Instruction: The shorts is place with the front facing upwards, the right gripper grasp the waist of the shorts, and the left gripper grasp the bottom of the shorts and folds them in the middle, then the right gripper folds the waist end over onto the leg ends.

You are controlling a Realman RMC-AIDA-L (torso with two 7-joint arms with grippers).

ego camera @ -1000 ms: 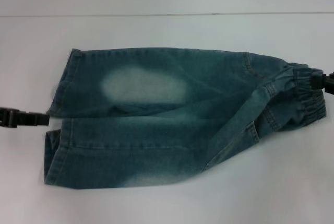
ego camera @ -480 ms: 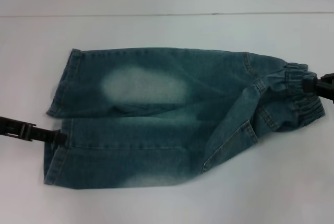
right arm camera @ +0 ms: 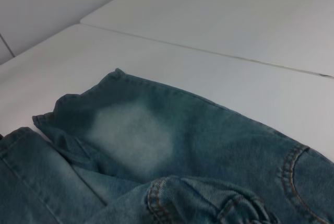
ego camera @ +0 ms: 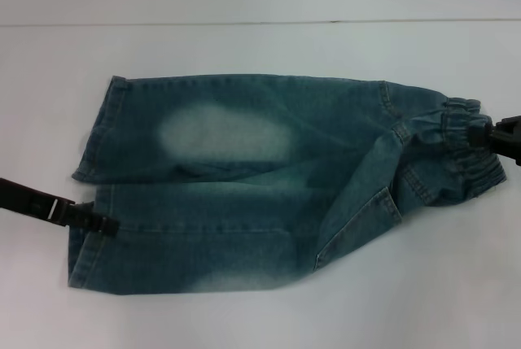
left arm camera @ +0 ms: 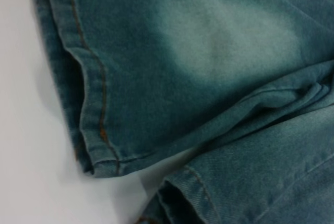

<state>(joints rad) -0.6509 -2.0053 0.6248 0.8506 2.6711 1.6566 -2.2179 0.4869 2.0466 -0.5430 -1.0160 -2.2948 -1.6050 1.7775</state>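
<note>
Denim shorts (ego camera: pixel 269 182) lie mid-table, waist (ego camera: pixel 468 150) held up at three o'clock, hems (ego camera: pixel 89 202) at nine. Left gripper (ego camera: pixel 102 223) touches the hem, right gripper (ego camera: pixel 492 133) the waistband; finger state: left cannot tell, right closed. Soft, floppy cloth, so pinch the thick seams.

**Three camera views of denim shorts on a table**

The head camera looks down from above, taking in the whole shorts (ego camera: pixel 269 182) on the white table (ego camera: pixel 244 48). The left wrist camera sits very close over the leg hems (left arm camera: pixel 96 130). The right wrist camera looks low along the shorts from the waist end. All three share the pale faded patch (ego camera: pixel 224 133).
</note>
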